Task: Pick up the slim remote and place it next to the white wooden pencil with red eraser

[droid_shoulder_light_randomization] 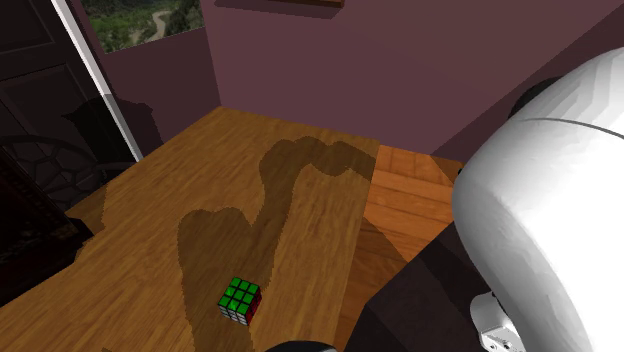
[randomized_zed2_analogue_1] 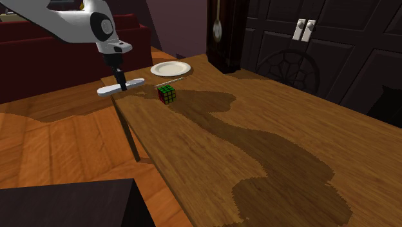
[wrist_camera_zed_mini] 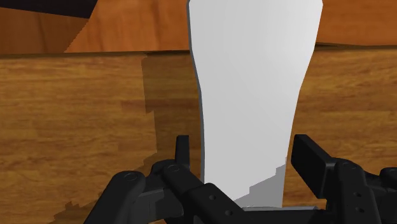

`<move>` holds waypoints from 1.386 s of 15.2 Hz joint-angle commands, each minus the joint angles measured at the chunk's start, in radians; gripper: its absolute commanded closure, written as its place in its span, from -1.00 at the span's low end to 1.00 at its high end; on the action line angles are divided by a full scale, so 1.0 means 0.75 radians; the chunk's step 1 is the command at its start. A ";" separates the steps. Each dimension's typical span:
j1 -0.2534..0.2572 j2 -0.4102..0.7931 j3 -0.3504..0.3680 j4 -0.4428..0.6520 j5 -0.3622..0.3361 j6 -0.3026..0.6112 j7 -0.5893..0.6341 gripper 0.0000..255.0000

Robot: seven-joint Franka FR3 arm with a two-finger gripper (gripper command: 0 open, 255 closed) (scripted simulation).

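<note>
**Shoulder view.** We see the white arm point(droid_shoulder_light_randomization: 540, 190) bulking at the right over a wooden table point(droid_shoulder_light_randomization: 300, 200). A cube point(droid_shoulder_light_randomization: 240, 299) with a green top stands near the picture's lower edge.

**Second exterior view.** The gripper point(randomized_zed2_analogue_1: 120, 86) points down and clasps the white remote point(randomized_zed2_analogue_1: 134, 84) at its middle. It is at the table's corner, just left of the cube. The remote's long axis lies nearly level, with one end towards the cube and the other out past the table edge. A thin pencil point(randomized_zed2_analogue_1: 169, 80) lies between the cube and a plate point(randomized_zed2_analogue_1: 171, 68).

**Wrist view.** The fingers point(wrist_camera_zed_mini: 310, 159) press the remote's two long sides. Its length runs straight away from them, across the table's edge.
</note>
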 commanded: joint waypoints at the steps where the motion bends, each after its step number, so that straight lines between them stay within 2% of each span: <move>1: 0.000 0.001 0.000 0.001 -0.001 0.001 0.000 1.00; 3: 0.000 0.001 0.000 0.001 -0.001 0.001 0.000 1.00; 4: 0.000 0.001 0.000 0.001 -0.001 0.001 0.000 -1.00; 9: 0.000 0.001 0.000 0.001 -0.001 0.001 0.000 -1.00; 13: -0.010 -0.064 0.025 0.085 0.045 -0.139 -0.029 -1.00; 21: -0.010 -0.064 0.025 0.085 0.045 -0.139 -0.029 -1.00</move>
